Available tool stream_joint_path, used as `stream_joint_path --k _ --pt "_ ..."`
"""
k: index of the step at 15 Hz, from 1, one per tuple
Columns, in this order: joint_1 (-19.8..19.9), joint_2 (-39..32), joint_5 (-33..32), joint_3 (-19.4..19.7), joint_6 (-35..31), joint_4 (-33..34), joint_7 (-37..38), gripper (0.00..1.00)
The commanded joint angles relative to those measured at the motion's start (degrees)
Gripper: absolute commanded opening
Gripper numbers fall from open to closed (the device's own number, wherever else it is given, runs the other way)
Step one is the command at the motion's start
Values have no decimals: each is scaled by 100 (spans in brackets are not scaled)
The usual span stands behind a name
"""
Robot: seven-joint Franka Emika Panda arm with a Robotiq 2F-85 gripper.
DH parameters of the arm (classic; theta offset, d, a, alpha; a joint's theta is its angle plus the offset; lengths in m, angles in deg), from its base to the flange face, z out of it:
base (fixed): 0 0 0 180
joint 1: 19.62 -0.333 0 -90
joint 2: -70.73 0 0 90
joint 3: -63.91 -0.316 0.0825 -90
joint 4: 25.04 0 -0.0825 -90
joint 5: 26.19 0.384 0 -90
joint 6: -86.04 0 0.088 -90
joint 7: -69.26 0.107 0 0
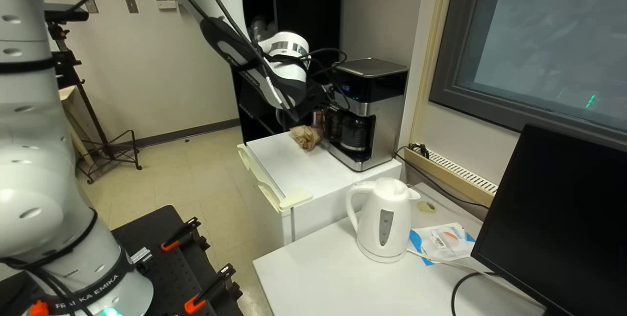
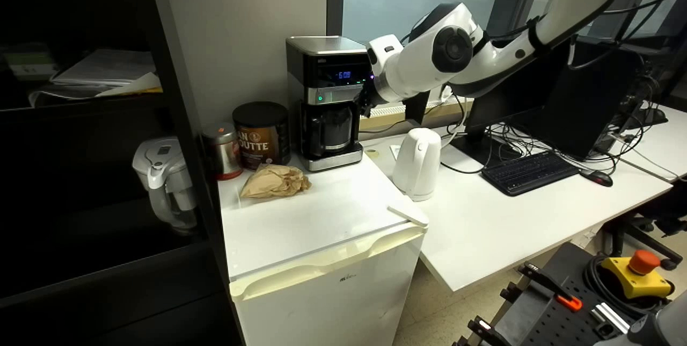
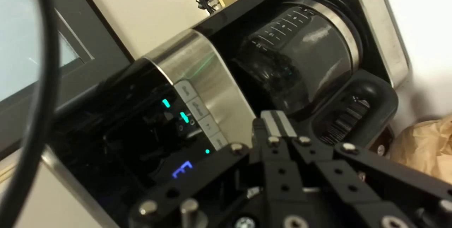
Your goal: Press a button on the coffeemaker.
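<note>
The black and silver coffeemaker [image 1: 387,115] stands on the white mini fridge and also shows in an exterior view [image 2: 327,80]. Its blue display and a green light are lit. In the wrist view the coffeemaker [image 3: 212,76] appears tilted, with a row of grey buttons [image 3: 202,113] along the silver band. The glass carafe [image 3: 303,51] sits in its recess. My gripper [image 3: 277,123] is shut and empty, its fingertips in front of the silver band's edge and carafe handle. I cannot tell whether they touch. In both exterior views the gripper [image 1: 327,98] [image 2: 366,100] is at the machine's front.
A crumpled brown paper bag [image 2: 276,181], a coffee can [image 2: 261,137] and a metal canister [image 2: 223,150] stand beside the coffeemaker. A white kettle [image 1: 387,223] and a monitor [image 1: 563,218] stand on the desk. A dark shelf [image 2: 177,120] flanks the fridge.
</note>
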Motion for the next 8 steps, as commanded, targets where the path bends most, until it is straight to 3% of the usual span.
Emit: stream_joint_path --k 1,8 --pt "-30 543 -501 -109 33 -587 244 0" --pt "-68 1353 -1111 -301 144 -1512 451 0"
